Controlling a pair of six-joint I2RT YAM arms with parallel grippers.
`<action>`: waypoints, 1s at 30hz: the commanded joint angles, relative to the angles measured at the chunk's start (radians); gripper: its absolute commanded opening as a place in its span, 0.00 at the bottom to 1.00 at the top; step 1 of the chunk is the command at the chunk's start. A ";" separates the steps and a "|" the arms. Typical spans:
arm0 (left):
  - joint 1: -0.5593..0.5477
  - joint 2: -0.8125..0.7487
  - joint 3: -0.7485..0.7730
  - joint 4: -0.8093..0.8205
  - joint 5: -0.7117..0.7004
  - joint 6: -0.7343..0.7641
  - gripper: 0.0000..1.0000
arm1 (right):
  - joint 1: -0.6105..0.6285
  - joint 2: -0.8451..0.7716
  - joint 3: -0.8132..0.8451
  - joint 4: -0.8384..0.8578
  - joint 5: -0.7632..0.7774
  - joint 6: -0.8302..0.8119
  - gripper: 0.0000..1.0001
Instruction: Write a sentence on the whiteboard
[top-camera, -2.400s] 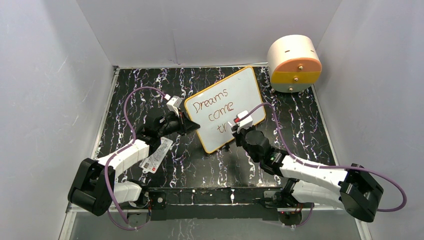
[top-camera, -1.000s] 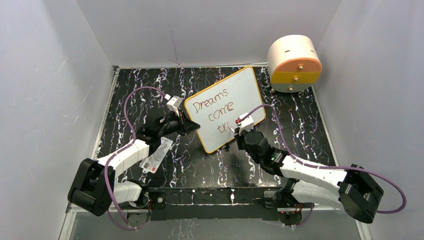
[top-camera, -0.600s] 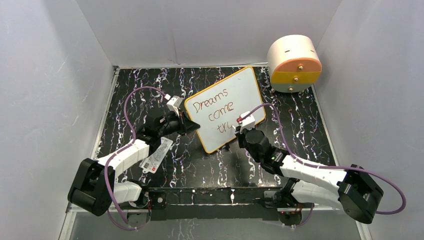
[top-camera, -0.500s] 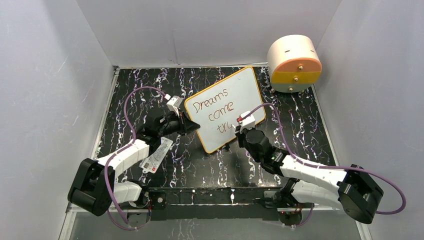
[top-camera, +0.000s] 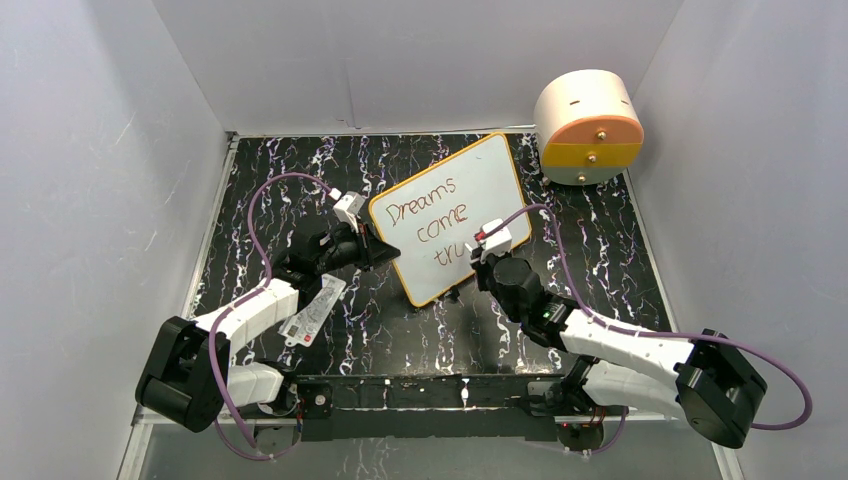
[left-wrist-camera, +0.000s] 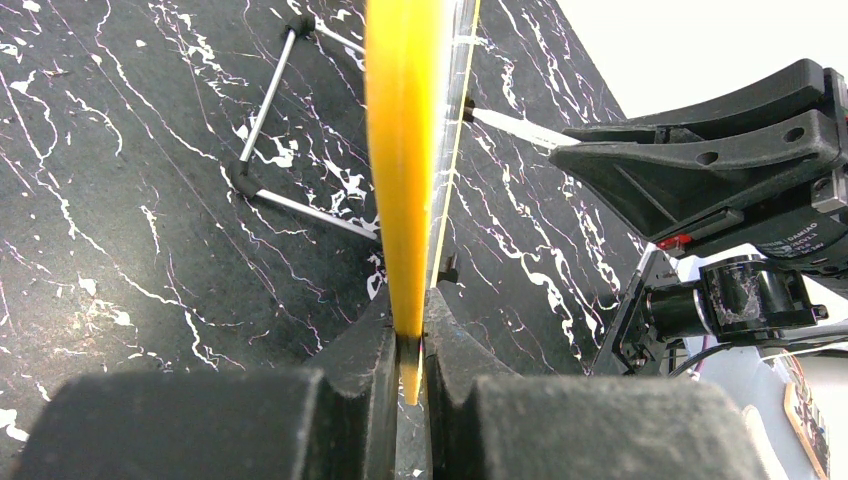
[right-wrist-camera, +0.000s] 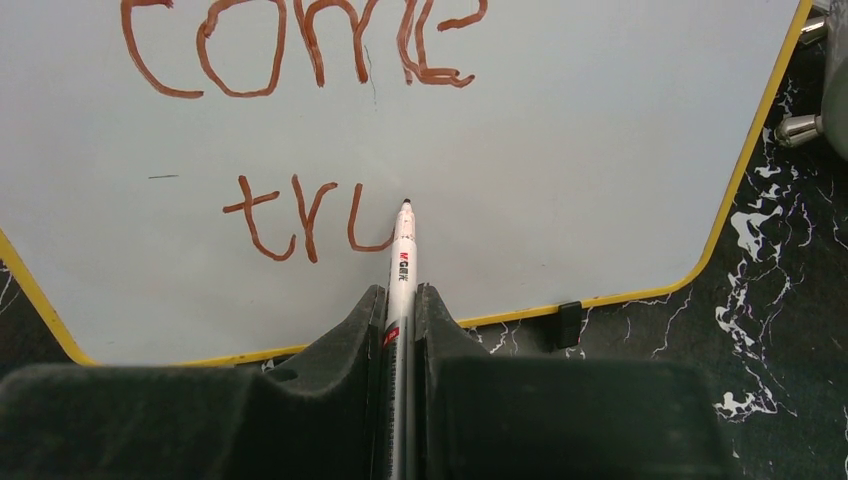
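Observation:
The whiteboard (top-camera: 470, 190) with its orange-yellow frame stands tilted mid-table. The sentence (top-camera: 428, 220) reads "Dreams come tru" in reddish-brown marker. In the right wrist view the whiteboard (right-wrist-camera: 560, 130) fills the top, with "come" and "tru" (right-wrist-camera: 305, 222). My right gripper (right-wrist-camera: 400, 300) is shut on a white marker (right-wrist-camera: 402, 260), its dark tip touching the board at the top right of the "u". My left gripper (left-wrist-camera: 408, 335) is shut on the board's yellow edge (left-wrist-camera: 400, 150), seen end-on. In the top view the left gripper (top-camera: 365, 243) holds the board's left edge and the right gripper (top-camera: 478, 262) faces the lower front.
A round cream and orange drawer unit (top-camera: 588, 127) stands at the back right. A small white printed card (top-camera: 312, 312) lies by the left arm. The board's wire stand legs (left-wrist-camera: 290, 150) rest on the black marbled table (top-camera: 300, 170) behind it. Grey walls enclose the table.
The third line has grown from "tr" to "tru". My right gripper with the marker has shifted slightly right and up along the board. The left gripper has stayed put.

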 joint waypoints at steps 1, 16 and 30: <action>-0.005 0.014 0.010 -0.083 -0.077 0.045 0.00 | -0.006 0.001 0.059 0.074 0.009 -0.023 0.00; -0.005 0.020 0.009 -0.079 -0.079 0.049 0.00 | -0.012 0.054 0.063 0.032 -0.034 0.026 0.00; -0.005 0.016 0.015 -0.086 -0.084 0.048 0.00 | -0.012 0.019 0.027 -0.090 -0.045 0.085 0.00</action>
